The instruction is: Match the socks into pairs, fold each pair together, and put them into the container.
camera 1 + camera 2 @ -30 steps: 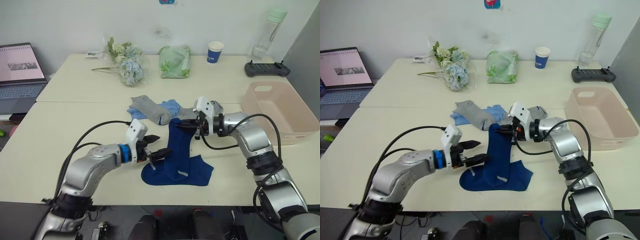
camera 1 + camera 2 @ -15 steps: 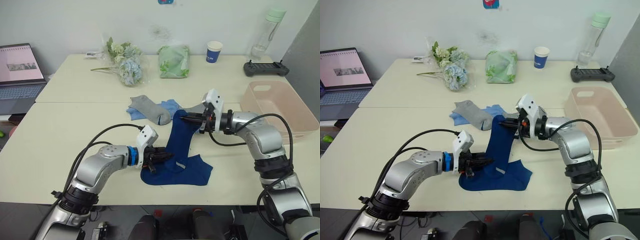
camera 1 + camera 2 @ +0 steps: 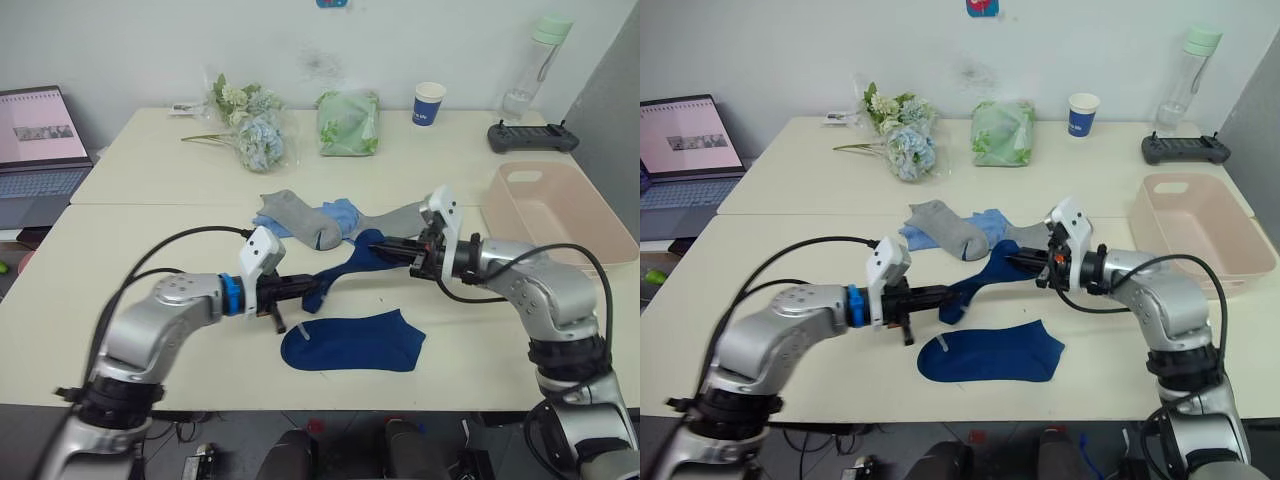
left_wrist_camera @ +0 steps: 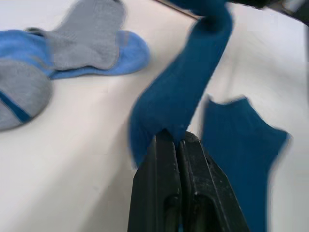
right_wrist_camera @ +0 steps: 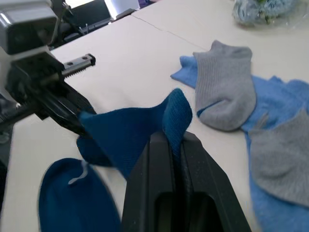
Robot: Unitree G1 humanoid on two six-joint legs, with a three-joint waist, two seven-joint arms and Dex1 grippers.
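Two navy socks point(image 3: 352, 341), two grey socks point(image 3: 294, 214)

No legible text, label, brand, number or sign is present. The laptop point(image 3: 40, 140) at the far left displays a page whose lines are too small to read. The blue paper cup point(image 3: 429, 103) at the far side of the table carries a white mark that cannot be read. A blue item point(image 3: 983, 7) on the far wall is cut off by the frame edge.
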